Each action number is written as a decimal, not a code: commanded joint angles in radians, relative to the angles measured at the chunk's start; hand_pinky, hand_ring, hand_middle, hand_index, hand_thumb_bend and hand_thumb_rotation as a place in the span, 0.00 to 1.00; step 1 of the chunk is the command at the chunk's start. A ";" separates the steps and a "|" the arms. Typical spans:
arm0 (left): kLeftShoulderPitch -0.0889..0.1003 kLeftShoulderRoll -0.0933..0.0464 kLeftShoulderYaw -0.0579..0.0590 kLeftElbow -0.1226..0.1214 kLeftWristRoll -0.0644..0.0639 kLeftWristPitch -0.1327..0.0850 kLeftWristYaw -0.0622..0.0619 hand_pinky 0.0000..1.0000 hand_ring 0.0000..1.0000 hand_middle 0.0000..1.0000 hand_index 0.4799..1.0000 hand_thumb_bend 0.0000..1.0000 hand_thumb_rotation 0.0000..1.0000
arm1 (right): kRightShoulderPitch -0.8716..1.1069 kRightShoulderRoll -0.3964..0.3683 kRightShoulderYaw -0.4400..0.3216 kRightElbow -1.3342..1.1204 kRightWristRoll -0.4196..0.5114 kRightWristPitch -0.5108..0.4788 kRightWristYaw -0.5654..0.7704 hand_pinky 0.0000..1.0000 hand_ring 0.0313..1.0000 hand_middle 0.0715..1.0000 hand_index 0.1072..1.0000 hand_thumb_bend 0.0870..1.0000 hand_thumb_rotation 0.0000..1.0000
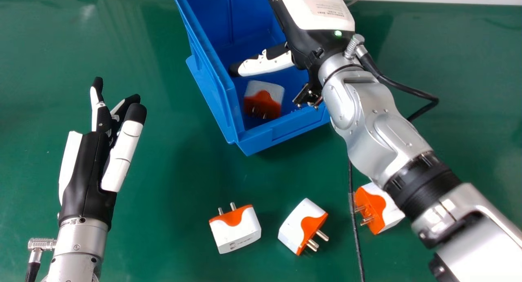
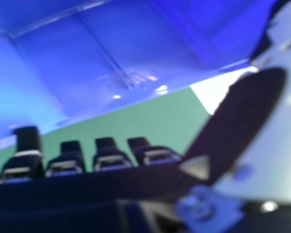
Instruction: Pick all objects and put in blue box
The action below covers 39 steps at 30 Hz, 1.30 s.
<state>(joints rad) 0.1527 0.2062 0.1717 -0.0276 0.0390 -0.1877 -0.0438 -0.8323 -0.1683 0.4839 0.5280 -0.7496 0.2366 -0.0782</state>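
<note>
The right hand (image 1: pixel 310 41) is let go and holds nothing: its thumb (image 1: pixel 265 65) stretches out over the inside of the blue box (image 1: pixel 281 134), and the right hand view shows the fingertips set well apart from the thumb, with blue plastic and green bench beyond. Whether it touches a wall of the box, I cannot tell. The left hand (image 1: pixel 87 163) is left of the box and well apart from it, fingers loosely extended, grasping nothing.

The right forearm (image 1: pixel 367 123) passes over the box's near right corner, so that part of the rim is hidden. The box's left rim shows, with a broad stretch of bench (image 1: pixel 163 233) between it and the left hand; another lies between the box's near wall and the loose plugs.

One white and orange plug (image 1: pixel 264 99) sits inside the box, close to the near wall. Three alike lie on the bench nearer than the box: the left plug (image 1: pixel 236 229) with prongs toward the box, the middle plug (image 1: pixel 304 227) tilted with prongs pointing away from it, and the right plug (image 1: pixel 377 208) partly under the forearm in view, beside a black cable (image 1: pixel 356 233).
</note>
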 commanded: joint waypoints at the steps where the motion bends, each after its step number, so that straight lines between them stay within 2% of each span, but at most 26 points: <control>1: 0.004 0.000 0.001 -0.014 0.001 -0.021 0.002 0.85 0.93 0.90 0.84 0.78 0.97 | 0.062 -0.032 -0.025 -0.158 -0.013 0.025 0.017 0.97 1.00 1.00 1.00 0.69 0.51; 3: 0.006 -0.001 0.002 -0.017 0.001 -0.018 0.003 0.85 0.93 0.90 0.84 0.78 0.96 | 0.138 -0.054 -0.035 -0.281 -0.024 0.043 0.029 0.97 1.00 1.00 1.00 0.68 0.50; 6: 0.012 -0.003 0.000 -0.032 0.003 -0.010 0.005 0.85 0.92 0.90 0.84 0.78 0.96 | 0.248 -0.086 -0.048 -0.438 -0.046 0.066 0.044 0.96 0.99 1.00 0.99 0.62 0.51; 10: 0.018 -0.003 -0.001 -0.045 0.004 -0.003 0.007 0.85 0.92 0.90 0.84 0.78 0.96 | 0.403 -0.129 -0.060 -0.643 -0.115 0.111 0.069 0.95 0.99 1.00 0.99 0.60 0.51; 12: 0.019 -0.001 0.000 -0.050 0.004 0.002 0.008 0.85 0.93 0.90 0.84 0.78 0.96 | 0.496 -0.152 -0.067 -0.753 -0.158 0.133 0.091 0.94 0.98 1.00 0.96 0.53 0.42; 14: 0.018 0.000 0.002 -0.051 0.003 0.007 0.007 0.85 0.92 0.90 0.84 0.78 0.96 | 0.580 -0.164 -0.079 -0.846 -0.181 0.142 0.112 0.93 0.97 1.00 0.95 0.50 0.38; 20: 0.016 0.004 0.007 -0.054 -0.001 0.016 0.004 0.85 0.92 0.90 0.84 0.79 0.97 | 0.813 -0.173 -0.118 -1.039 -0.191 0.108 0.111 0.90 0.95 0.98 0.93 0.49 0.34; 25: 0.017 0.005 0.010 -0.062 -0.003 0.026 0.001 0.85 0.92 0.90 0.84 0.79 0.97 | 0.979 -0.161 -0.150 -1.144 -0.227 0.100 0.092 0.89 0.94 0.97 0.93 0.49 0.35; 31: 0.020 0.006 0.013 -0.062 -0.006 0.031 -0.003 0.85 0.92 0.90 0.84 0.80 0.97 | 1.136 -0.104 -0.166 -1.187 -0.323 0.123 0.068 0.87 0.93 0.97 0.92 0.50 0.35; 39: 0.026 0.006 0.014 -0.066 -0.002 0.032 -0.003 0.85 0.92 0.90 0.84 0.80 0.97 | 1.207 -0.020 -0.163 -1.148 -0.415 0.154 0.091 0.82 0.89 0.94 0.90 0.54 0.34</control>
<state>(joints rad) 0.1740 0.2070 0.1809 -0.0675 0.0377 -0.1495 -0.0474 0.3717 -0.1969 0.3270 -0.6155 -1.1430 0.3846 0.0116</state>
